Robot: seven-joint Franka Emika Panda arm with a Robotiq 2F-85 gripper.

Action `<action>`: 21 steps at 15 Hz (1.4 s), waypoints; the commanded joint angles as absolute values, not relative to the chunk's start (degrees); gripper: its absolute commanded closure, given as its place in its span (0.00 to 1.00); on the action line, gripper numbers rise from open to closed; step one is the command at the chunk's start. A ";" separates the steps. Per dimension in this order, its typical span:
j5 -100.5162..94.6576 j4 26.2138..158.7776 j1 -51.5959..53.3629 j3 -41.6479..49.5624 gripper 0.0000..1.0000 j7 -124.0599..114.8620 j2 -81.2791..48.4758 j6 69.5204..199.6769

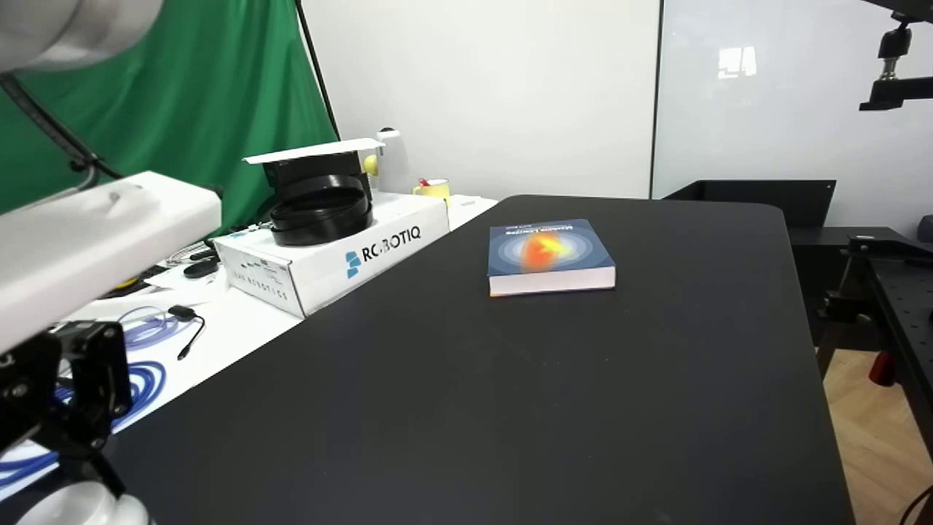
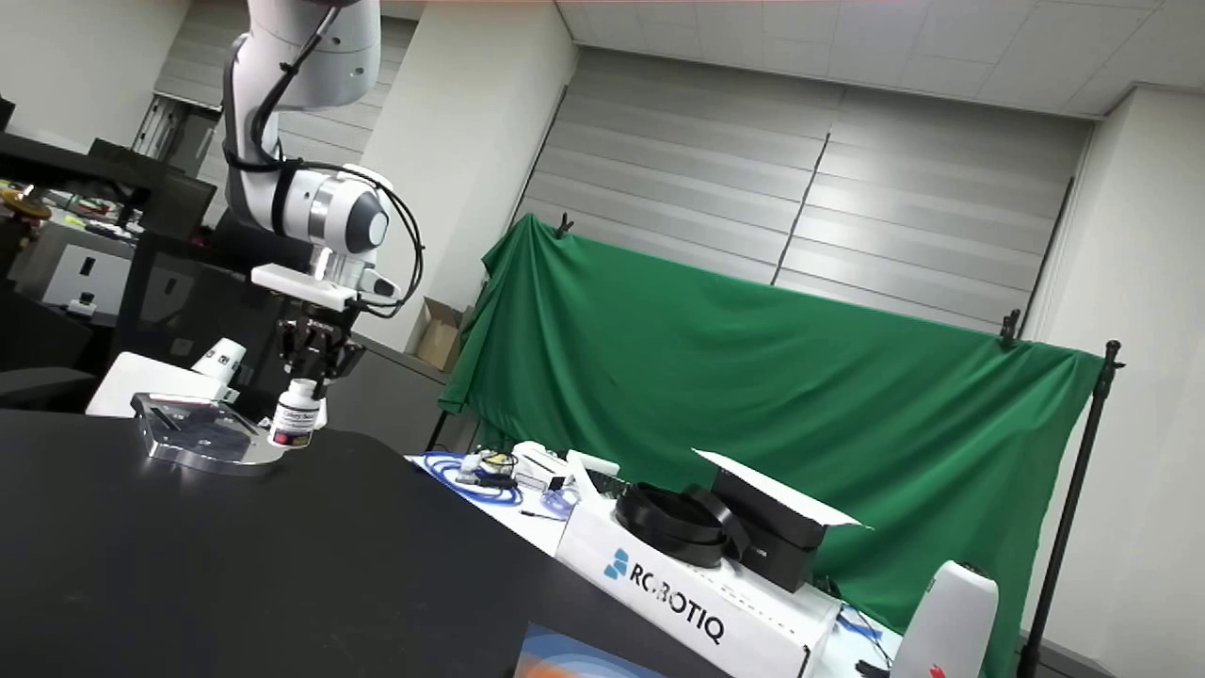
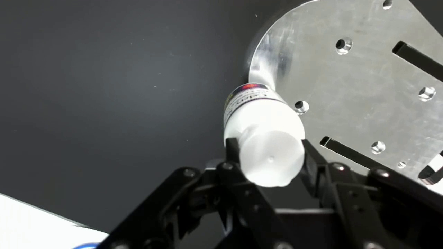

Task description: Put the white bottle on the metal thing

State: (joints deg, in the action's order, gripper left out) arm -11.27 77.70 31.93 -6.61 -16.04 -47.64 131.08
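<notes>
The white bottle point(image 3: 264, 116), with a white cap and printed label, stands upright between my gripper's fingers. My gripper point(image 3: 269, 148) is shut on the bottle's cap end. In an exterior view the bottle point(image 2: 295, 414) is right beside the rounded edge of the metal plate point(image 2: 212, 433); I cannot tell whether its base touches the table. In the wrist view the bottle overlaps the near edge of the metal plate point(image 3: 360, 93), a flat silver piece with holes and slots. In an exterior view only the bottle's top point(image 1: 80, 507) shows at the lower left corner, and the plate is out of view.
A blue book point(image 1: 550, 251) lies on the black table point(image 1: 510, 408). A white Robotiq box point(image 1: 350, 251) with black items on top stands on a white side table, with blue cables point(image 1: 146, 386). A white object point(image 2: 221, 360) is behind the metal plate.
</notes>
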 commanded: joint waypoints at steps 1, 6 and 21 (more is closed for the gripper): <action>-10.83 70.77 32.57 -6.85 0.81 -14.79 -52.27 129.79; -9.95 66.27 33.57 -6.85 0.81 -15.21 -55.45 128.36; -7.06 56.27 34.65 -7.40 0.81 -12.79 -60.55 116.59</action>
State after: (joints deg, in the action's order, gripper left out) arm -8.00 61.36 34.36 -7.12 -13.42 -57.87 120.30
